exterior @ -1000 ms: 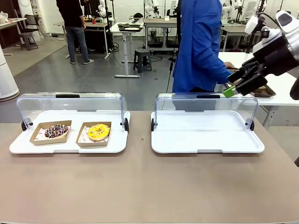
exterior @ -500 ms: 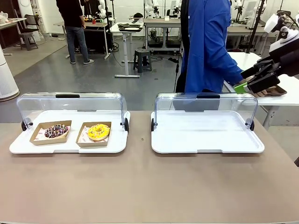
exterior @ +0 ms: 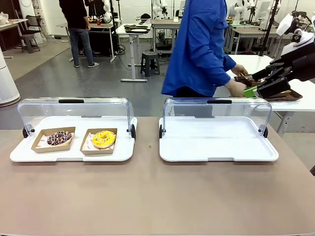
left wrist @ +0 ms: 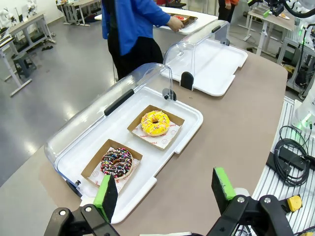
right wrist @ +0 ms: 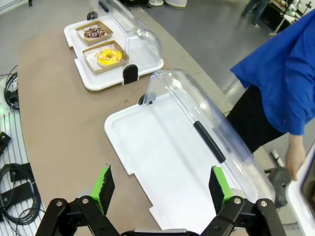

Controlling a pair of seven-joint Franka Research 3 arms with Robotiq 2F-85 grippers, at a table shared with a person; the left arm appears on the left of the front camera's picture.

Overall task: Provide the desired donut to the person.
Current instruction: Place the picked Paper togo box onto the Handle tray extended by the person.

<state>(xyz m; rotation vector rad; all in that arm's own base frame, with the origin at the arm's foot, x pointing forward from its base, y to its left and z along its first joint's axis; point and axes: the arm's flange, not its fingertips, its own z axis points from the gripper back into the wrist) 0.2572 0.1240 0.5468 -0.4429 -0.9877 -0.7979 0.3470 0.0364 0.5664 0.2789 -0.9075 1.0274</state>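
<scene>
A chocolate sprinkled donut [exterior: 59, 137] and a yellow donut [exterior: 103, 138] lie in cardboard boats on the left white tray [exterior: 19, 152]. The person [exterior: 199, 49] in a blue jacket stands beyond the table and leans right, hands at a dark tray [exterior: 291, 96] on a white side table. My right gripper [exterior: 258, 83] hangs open and empty at the upper right, close to that tray. From above, my left gripper [left wrist: 167, 189] is open and empty, high off to the side of the yellow donut [left wrist: 155, 123] and the chocolate donut [left wrist: 117, 162]. My right gripper [right wrist: 160, 189] hovers off the right end of the empty tray [right wrist: 162, 157].
Both white trays have clear lids [exterior: 74, 105] swung up at the back; the right tray [exterior: 216, 140] holds nothing. The brown tabletop [exterior: 147, 196] stretches bare toward me. Another person in black [exterior: 76, 24] stands far back among lab tables and a stool [exterior: 150, 63].
The person has leaned left and brought both hands to the dark tray. My right gripper swung right a second ago and has since held nearly still, open throughout.
</scene>
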